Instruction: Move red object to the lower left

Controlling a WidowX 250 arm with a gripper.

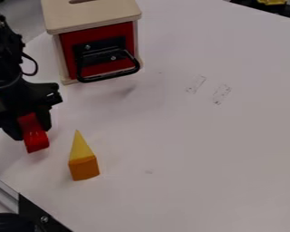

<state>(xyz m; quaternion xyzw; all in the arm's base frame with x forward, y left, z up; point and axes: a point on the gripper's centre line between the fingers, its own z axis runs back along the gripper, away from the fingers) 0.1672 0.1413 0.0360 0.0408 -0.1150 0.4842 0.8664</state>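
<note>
Nearest me, a dark rounded part point(13, 224) sits by the table's corner. Across the pale table point(190, 136) stands a wooden box point(96, 13); left of it the black gripper point(32, 133) is pinched narrow, near a yellow-and-orange block point(83, 168). Clamped in it, the red object point(33, 139) points lengthwise downward, its tip perhaps just off the surface.

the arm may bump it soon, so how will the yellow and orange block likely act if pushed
The yellow and orange block would probably slide rather than roll, as its orange part has flat faces and straight edges. It looks stiff, with no sag or crease. A grip on the yellow taper might slip off toward the point.
</note>
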